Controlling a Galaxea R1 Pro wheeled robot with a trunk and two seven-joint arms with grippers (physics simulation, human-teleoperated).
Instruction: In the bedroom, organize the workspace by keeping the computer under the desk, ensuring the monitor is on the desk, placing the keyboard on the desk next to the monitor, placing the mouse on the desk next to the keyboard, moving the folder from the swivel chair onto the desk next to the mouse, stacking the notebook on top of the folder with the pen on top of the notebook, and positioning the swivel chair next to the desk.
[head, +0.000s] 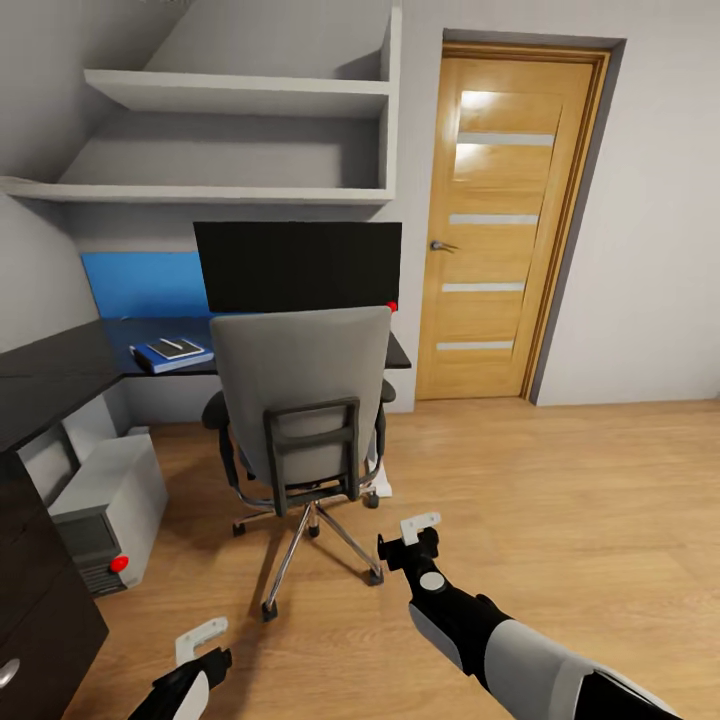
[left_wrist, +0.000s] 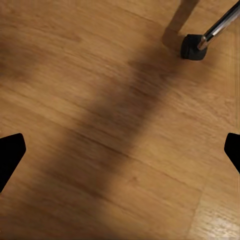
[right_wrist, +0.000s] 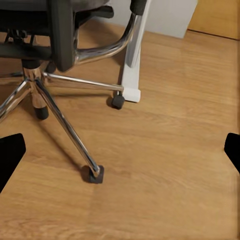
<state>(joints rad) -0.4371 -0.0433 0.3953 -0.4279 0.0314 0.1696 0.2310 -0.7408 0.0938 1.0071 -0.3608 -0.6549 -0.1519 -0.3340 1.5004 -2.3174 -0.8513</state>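
Before the black desk (head: 60, 375) stands one grey swivel chair (head: 300, 400), chrome-based; both grippers' fingers (left_wrist: 11, 150) spread apart, empty.

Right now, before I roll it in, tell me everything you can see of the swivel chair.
The swivel chair stands upright on the wood floor, its tall grey upholstered back towards the camera and its front towards the desk. Black frame, lumbar bracket and armrests; chrome five-star base on black castors. It hides the lower edge of the monitor. Neither gripper touches it.
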